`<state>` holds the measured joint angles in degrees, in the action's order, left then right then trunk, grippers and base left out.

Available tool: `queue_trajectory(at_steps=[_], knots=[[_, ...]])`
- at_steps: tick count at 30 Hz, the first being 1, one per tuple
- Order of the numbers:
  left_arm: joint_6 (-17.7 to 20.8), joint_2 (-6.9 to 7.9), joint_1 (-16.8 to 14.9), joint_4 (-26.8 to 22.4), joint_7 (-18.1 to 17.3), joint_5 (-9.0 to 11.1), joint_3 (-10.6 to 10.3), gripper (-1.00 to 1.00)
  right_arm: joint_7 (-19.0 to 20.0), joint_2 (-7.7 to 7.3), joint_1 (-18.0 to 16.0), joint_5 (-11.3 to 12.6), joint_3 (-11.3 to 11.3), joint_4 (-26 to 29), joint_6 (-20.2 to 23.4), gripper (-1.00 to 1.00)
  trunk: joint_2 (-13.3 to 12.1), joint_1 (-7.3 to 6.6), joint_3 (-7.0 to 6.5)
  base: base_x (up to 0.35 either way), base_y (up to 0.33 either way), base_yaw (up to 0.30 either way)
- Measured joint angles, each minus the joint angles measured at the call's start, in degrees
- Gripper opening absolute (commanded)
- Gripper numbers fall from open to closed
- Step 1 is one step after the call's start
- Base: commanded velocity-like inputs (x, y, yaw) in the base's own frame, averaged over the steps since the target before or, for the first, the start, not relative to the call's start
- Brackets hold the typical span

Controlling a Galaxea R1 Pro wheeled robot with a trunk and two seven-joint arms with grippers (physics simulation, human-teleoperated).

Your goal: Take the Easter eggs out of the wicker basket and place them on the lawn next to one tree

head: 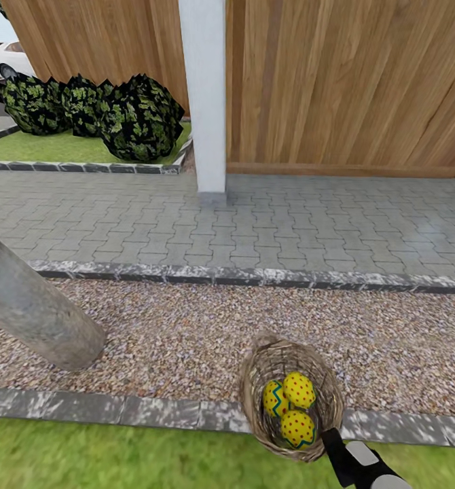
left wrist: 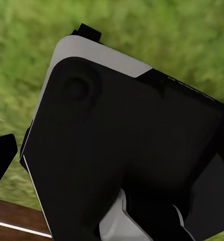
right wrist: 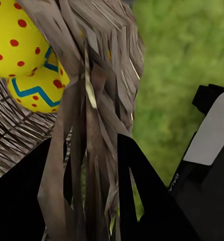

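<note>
Fence [head: 350, 81] of brown slats and a white post [head: 205, 95] at the back, grey paving [head: 255, 217] in front of it, then a gravel strip [head: 187, 339], stone kerb [head: 119, 411], and lawn [head: 85, 455] nearest the robot. Shrubs [head: 119, 112] far left on another grass patch.

Tree [head: 34, 309]: thick mottled-grey trunk rooted in the gravel at left, leaning out of the head view.

Basket [head: 292, 397] sits over the kerb, tilted, looks lifted rather than resting. All three eggs [head: 292, 407] are inside it, bunched together.

Right gripper [right wrist: 92, 191] comes in from the robot's side of the basket; wrist view shows its two fingers [right wrist: 142, 196] either side of the wicker rim, clamped on it. Two eggs show just past the rim.

Left gripper: its wrist view shows mostly the robot's own dark body [left wrist: 132, 150] over grass; one finger tip [left wrist: 1, 158] at the edge, can't tell if it's open or closed.

Key relation: tree lies to the basket's left, well apart, across gravel. My read: carry the basket left along the lawn edge to the trunk, then unload the eggs onto grass beside it.
</note>
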<state>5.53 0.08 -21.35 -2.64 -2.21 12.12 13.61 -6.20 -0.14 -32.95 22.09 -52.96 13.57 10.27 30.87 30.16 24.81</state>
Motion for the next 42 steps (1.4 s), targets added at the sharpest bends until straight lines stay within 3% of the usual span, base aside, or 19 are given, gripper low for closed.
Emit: queue_trajectory(at_steps=[3, 4, 18, 42], knots=[[0.0, 0.0, 0.0, 0.01, 0.0, 0.03, 0.0, 1.0, -0.09, -0.02, -0.35, 0.48, 3.53, 0.2, 0.13, -1.0, 0.0, 0.0, 0.0, 0.0, 0.0, 0.0], [0.0, 0.0, 0.0, 0.01, 0.0, 0.03, 0.0, 1.0, -0.11, 0.02, -0.54, 0.42, 3.76, 0.27, 0.15, -1.0, 0.0, 0.0, 0.0, 0.0, 0.0, 0.0], [-0.01, -0.16, -0.01, 0.03, -0.04, 0.15, -0.13, 1.0, -0.2, 0.32, -2.46, 0.44, 3.85, 0.5, 0.52, -1.0, 0.0, 0.0, 0.0, 0.0, 0.007, 0.0], [-0.08, 0.0, 0.0, -0.09, -0.42, 0.03, 0.0, 1.0, 0.15, 0.37, -2.46, 0.47, 3.91, 0.33, 0.51, -1.0, 0.0, -0.02, 0.0, 0.068, 0.271, 0.0]])
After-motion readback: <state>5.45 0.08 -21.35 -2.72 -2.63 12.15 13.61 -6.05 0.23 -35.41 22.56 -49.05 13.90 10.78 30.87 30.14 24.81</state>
